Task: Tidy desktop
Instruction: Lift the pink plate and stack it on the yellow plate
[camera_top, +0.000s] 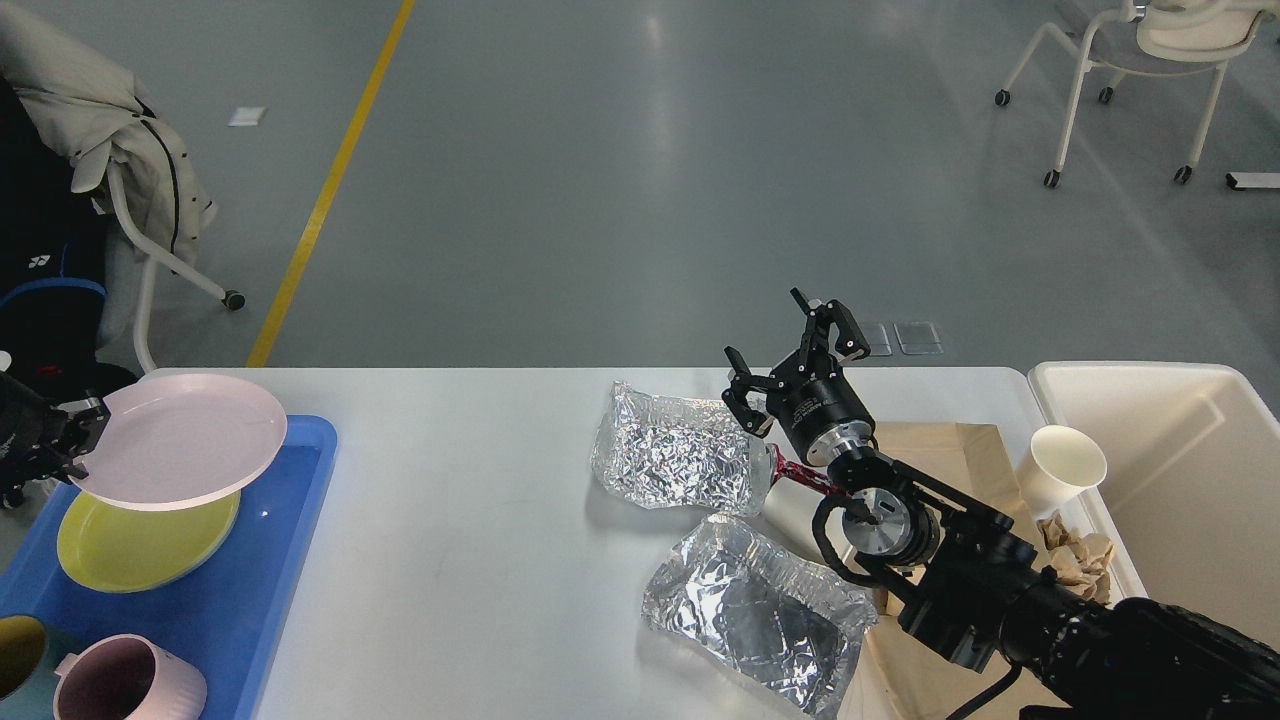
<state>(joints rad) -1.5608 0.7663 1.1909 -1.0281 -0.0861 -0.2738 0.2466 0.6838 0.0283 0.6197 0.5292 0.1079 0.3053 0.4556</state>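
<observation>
The white desktop (480, 520) spans the middle of the head view. My left gripper (75, 435) sits at the far left edge, shut on the rim of a pink plate (185, 440), which hangs above a yellow plate (140, 535) in the blue tray (270, 590). Two crumpled foil containers lie on the desktop: one (675, 460) further back, one (755, 610) nearer me. My right gripper (795, 350) stands open and empty just right of the back foil piece.
A pink mug (125, 680) and a teal cup (20, 650) sit at the tray's front. A paper cup (1060, 465), brown paper (950, 445) and crumpled paper wads (1075, 560) lie right, beside the cream bin (1180, 480). Chairs stand on the floor beyond.
</observation>
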